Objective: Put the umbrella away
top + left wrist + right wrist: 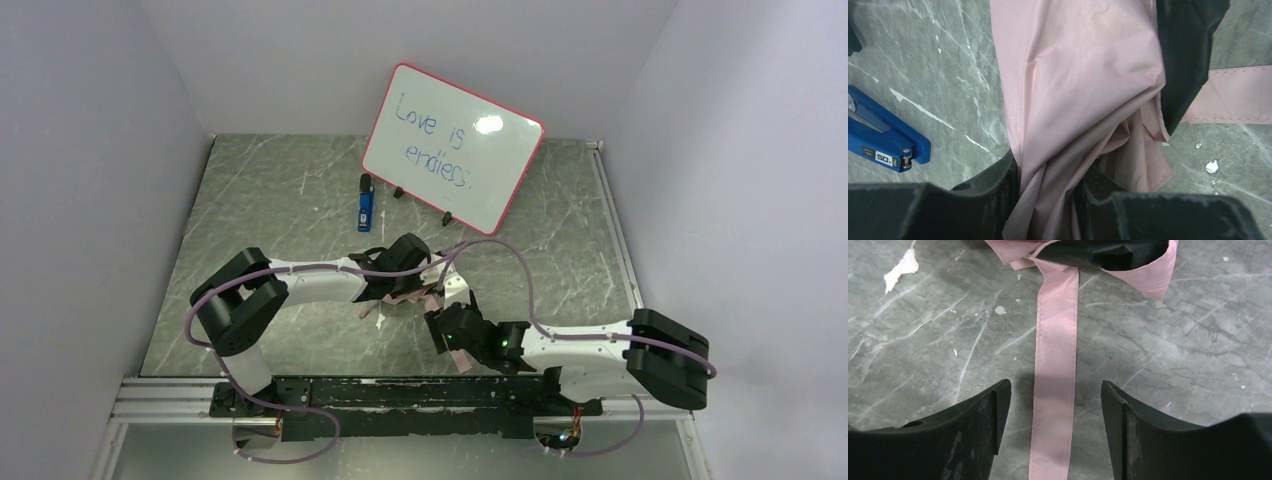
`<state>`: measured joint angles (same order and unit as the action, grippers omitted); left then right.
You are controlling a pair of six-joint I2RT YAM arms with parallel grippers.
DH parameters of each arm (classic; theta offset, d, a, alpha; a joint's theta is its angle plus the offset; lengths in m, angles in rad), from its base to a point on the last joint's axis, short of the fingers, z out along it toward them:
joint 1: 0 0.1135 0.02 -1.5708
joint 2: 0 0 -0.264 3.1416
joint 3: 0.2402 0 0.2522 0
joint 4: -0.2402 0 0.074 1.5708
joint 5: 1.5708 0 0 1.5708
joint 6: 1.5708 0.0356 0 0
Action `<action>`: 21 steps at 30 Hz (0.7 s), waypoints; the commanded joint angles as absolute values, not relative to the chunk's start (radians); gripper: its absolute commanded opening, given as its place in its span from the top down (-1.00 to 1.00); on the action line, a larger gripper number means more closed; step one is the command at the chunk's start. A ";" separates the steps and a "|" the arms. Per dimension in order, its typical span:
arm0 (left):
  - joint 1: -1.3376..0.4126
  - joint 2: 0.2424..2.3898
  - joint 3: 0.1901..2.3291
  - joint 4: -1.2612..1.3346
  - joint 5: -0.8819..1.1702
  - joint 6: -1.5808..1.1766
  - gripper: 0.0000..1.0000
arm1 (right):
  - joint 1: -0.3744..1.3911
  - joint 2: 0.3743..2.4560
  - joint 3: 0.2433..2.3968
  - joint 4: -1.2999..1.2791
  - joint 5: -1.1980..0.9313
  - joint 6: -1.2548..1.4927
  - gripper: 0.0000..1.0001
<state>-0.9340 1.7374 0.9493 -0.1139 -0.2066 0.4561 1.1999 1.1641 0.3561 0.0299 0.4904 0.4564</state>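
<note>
The umbrella (1078,75) is a crumpled bundle of pale pink fabric with a black underside, lying on the marble table near the middle (402,298). My left gripper (1048,175) is shut on a bunched fold of that fabric, which fills the gap between its fingers. The umbrella's flat pink closing strap (1055,355) runs straight out from the bundle (1148,275) across the table. My right gripper (1055,395) stands open astride the strap, with both fingers clear of it. In the top view it sits just right of the bundle (445,335). Shaft and handle are hidden.
A blue stapler (366,205) lies behind the left gripper, also seen in the left wrist view (883,137). A red-framed whiteboard (455,145) stands on the table toward the back. White paper scraps (900,267) dot the table. Walls close in on left and right.
</note>
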 commanded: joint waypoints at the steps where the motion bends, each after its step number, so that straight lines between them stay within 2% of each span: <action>1: -0.919 1.794 0.910 -0.199 -0.267 0.480 0.90 | 1.204 1.219 0.407 -0.015 0.524 0.541 -0.37; 14: -0.918 1.792 0.908 -0.195 -0.268 0.482 0.91 | 1.205 1.343 0.478 -0.172 0.491 0.656 -0.14; 21: -0.918 1.796 0.911 -0.199 -0.264 0.480 0.91 | 1.206 1.364 0.482 -0.198 0.480 0.690 0.09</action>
<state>-0.9241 1.7420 0.9489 -0.1017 -0.2367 0.4507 1.1999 1.3323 0.4908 -0.1219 0.5217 0.6411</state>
